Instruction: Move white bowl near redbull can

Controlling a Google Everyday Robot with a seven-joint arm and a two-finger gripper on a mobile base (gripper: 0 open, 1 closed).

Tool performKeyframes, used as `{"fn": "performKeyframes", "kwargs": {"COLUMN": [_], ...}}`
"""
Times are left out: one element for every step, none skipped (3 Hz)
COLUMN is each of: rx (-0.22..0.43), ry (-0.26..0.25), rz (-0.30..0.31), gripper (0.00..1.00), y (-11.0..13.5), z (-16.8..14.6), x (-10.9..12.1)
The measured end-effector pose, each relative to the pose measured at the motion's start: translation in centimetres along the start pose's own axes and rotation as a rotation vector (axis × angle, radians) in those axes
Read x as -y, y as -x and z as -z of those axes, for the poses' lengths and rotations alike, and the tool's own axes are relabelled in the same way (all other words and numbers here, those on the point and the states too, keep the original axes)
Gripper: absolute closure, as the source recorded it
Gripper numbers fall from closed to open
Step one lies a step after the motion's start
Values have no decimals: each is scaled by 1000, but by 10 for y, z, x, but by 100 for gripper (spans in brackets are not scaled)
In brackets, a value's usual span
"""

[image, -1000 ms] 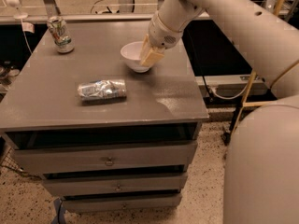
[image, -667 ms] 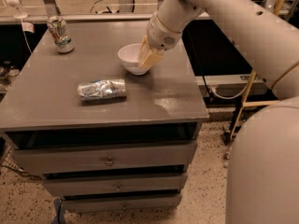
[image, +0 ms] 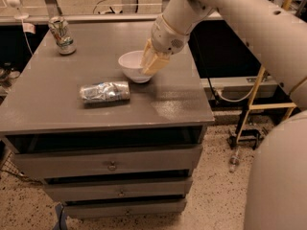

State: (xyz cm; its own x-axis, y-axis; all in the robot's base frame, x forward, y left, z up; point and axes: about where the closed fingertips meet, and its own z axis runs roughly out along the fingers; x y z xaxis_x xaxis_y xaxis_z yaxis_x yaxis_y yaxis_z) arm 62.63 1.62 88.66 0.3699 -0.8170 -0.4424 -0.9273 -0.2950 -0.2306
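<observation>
The white bowl (image: 130, 65) is upright at the middle of the grey table (image: 177, 102). My gripper (image: 151, 62) comes down from the upper right and is shut on the bowl's right rim. The redbull can (image: 104, 91), silver with blue patches, lies on its side just left of and in front of the bowl, a short gap away. I cannot tell whether the bowl rests on the tabletop or hangs just above it.
A can with white, green and red print (image: 61, 34) stands upright at the table's far left corner. The table has drawers (image: 111, 166) below its front edge. A yellow frame (image: 256, 99) and cables stand on the floor to the right.
My gripper has moved the bowl a little to the left and toward the front, closer to the redbull can. Both cans have stayed still.
</observation>
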Motion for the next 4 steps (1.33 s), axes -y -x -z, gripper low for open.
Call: {"fn": "performKeyframes", "kwargs": {"rx": [26, 29, 30, 32], "ry": [26, 28, 29, 30], "rz": [1, 1, 2, 3], "gripper": [92, 74, 52, 28], "y": [1, 2, 3, 4], "z": [-1, -3, -6, -8], "x": [-10, -10, -9, -9]}}
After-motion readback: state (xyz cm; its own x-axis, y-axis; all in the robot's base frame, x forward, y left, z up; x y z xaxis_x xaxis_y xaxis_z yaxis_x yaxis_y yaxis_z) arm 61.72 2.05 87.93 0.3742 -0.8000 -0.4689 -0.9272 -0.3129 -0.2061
